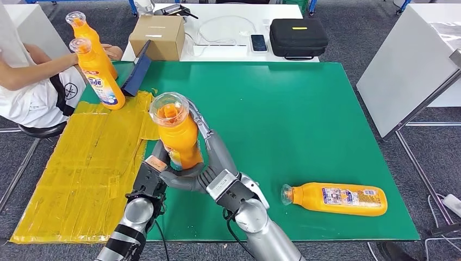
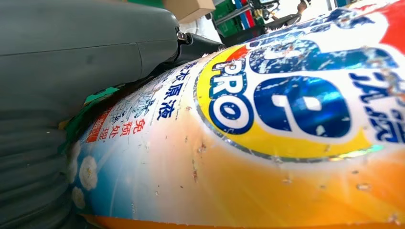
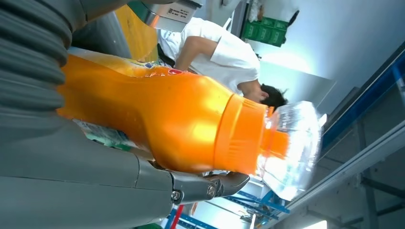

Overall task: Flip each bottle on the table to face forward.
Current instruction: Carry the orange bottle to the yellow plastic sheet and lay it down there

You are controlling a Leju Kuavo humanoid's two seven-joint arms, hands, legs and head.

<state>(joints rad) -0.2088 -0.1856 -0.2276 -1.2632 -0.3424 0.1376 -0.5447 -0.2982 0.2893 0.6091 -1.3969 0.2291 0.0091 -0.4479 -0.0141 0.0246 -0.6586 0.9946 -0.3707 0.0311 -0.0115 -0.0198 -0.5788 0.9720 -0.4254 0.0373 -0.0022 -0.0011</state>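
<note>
Both hands meet on one orange plastic detergent bottle with a clear cap [image 1: 175, 130], held upright above the near left part of the green table [image 1: 304, 109]. The left hand [image 1: 151, 175] grips its lower body from the left, and the right hand [image 1: 209, 157] wraps round it from the right, fingers reaching up the bottle's side. In the left wrist view the printed label [image 2: 286, 109] lies close against that hand's grey thumb [image 2: 86, 43]; in the right wrist view the bottle's shoulder and cap stand out past the right hand's thumb.

A second orange bottle with a white label [image 1: 336, 198] lies on its side near the table's near right corner, cap pointing left. Two more orange bottles [image 1: 97, 69] stand upright at the far left corner, beside a seated person [image 1: 32, 87] and the yellow taped sheet [image 1: 81, 174].

The step in hand looks like the passing of the held bottle from the right hand to the left. I judge the next move calls for the right hand to let go and the left hand to carry the bottle off to the left. The lying bottle is not yet handled.
</note>
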